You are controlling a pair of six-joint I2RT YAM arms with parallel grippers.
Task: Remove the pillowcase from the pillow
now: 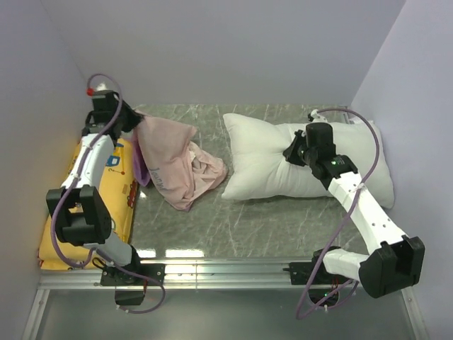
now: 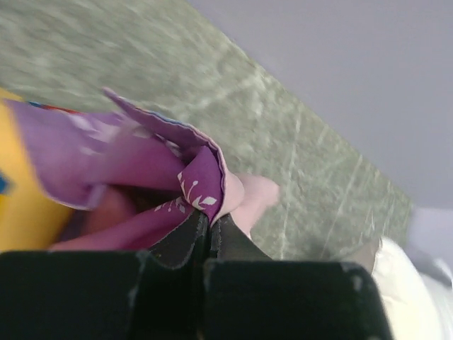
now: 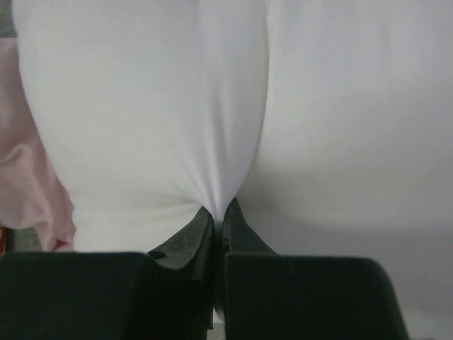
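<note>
The two arm bases (image 1: 134, 273) are bolted to a metal rail (image 1: 226, 268) along the near edge of the tabletop (image 1: 233, 227). Along the left edge lies a yellow cushion (image 1: 49, 244), partly under the left arm.

The pillowcase (image 1: 177, 166) is off the pillow. It lies in a crumpled heap left of the tabletop's middle, with mostly its pale pink inner side showing and a strip of purple at its left. Its lower right folds reach the pillow's left end; whether they touch cannot be told. Its far upper corner is lifted toward the far left corner of the tabletop, where the left gripper (image 1: 136, 123) has it. In the left wrist view the left gripper (image 2: 210, 221) has its jaws pressed together on a fold of the pillowcase (image 2: 141, 163), purple with white print, with the cushion (image 2: 18, 205) at the left and the green marbled tabletop (image 2: 248, 106) beyond.

The pillow (image 1: 262, 156) is bare, white and plump. It lies across the right half of the tabletop, toward the far edge, and its right end is near the right wall. The right gripper (image 1: 291, 152) presses into its middle and dents it. In the right wrist view the right gripper (image 3: 218, 212) is clamped on a pinch of the pillow (image 3: 177, 106), whose cloth is drawn into a crease between the jaws. The pillowcase (image 3: 28, 177) shows pink at the left edge.
</note>
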